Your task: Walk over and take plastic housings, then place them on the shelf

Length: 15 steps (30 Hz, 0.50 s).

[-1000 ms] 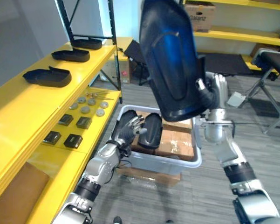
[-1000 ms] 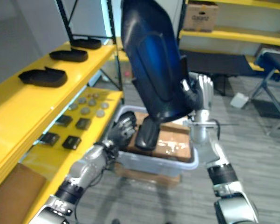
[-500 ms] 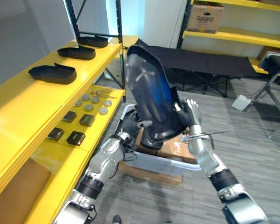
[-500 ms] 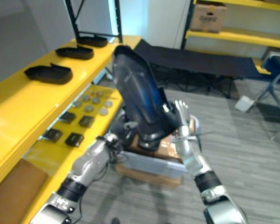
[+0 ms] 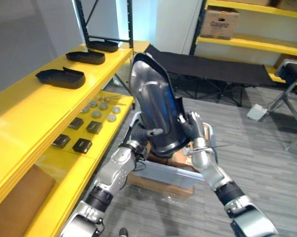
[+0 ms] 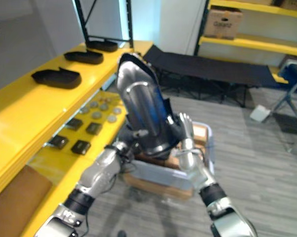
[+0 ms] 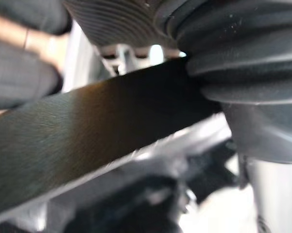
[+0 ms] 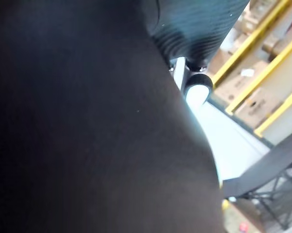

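We hold a large glossy dark plastic housing (image 5: 155,108) above the grey bin (image 5: 163,171); right hand (image 5: 194,129) presses it straight-fingered, left hand (image 5: 138,134) has a hold we cannot tell. Three black housings (image 5: 60,78) lie on the yellow shelf (image 5: 34,106); this one is not yet placed.

**Housing brought down, second robot hand on it**

A second ago my right robot hand (image 5: 194,129) alone held the plastic housing (image 5: 155,108) high, close before my head camera. It has since come down and away, and now hangs just above the grey bin (image 5: 164,171), its upper end leaning toward the yellow shelf (image 5: 37,106).

My left robot hand (image 5: 138,136) was low at the bin's rim then. It has risen to the housing's lower edge, and its thumb (image 5: 155,132) now lies over the front face.

My head view has shifted a little as well.
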Available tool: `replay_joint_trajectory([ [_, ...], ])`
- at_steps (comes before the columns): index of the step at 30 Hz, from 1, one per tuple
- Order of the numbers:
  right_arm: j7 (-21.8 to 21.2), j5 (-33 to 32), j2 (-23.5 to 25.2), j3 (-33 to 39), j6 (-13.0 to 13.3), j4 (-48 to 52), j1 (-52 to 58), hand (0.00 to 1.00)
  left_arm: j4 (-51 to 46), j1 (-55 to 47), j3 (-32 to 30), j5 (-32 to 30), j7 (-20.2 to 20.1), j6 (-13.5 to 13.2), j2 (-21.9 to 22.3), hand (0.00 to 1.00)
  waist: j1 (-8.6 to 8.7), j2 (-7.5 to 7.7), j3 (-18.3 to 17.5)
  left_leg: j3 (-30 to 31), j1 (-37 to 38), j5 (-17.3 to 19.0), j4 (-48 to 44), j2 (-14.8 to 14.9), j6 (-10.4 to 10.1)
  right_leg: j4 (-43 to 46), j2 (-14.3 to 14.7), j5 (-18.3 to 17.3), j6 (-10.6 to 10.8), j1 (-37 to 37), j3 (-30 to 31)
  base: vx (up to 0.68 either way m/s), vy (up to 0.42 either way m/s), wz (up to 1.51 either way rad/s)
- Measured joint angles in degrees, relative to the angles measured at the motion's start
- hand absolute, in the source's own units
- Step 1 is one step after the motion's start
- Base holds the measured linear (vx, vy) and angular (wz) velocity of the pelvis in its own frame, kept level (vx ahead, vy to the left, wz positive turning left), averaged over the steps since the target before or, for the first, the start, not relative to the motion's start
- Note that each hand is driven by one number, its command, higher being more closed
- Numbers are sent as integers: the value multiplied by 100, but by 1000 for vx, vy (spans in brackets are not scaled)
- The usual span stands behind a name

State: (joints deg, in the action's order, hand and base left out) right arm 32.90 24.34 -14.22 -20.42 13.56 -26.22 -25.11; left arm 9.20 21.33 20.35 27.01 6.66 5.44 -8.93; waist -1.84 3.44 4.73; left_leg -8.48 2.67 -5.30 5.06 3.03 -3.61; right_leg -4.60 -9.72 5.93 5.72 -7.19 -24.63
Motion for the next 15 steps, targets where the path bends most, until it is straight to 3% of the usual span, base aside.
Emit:
replay_joint_trajectory([
  [10, 101, 11, 117, -222, 0, 0, -61, 100, 281, -224, -176, -314, 209, -422, 59, 100, -70, 4, -3, 34, -25, -23, -1, 27, -13, -1, 63, 1, -5, 2, -40, 0, 2, 2],
  [15, 102, 5, 263, -236, 0, 1, -61, 100, 361, -283, -209, 98, 368, -633, 91, 100, -60, 4, -3, 35, -26, -26, -1, 53, -19, -41, 80, -13, -25, 9, -39, 0, 0, 0],
])
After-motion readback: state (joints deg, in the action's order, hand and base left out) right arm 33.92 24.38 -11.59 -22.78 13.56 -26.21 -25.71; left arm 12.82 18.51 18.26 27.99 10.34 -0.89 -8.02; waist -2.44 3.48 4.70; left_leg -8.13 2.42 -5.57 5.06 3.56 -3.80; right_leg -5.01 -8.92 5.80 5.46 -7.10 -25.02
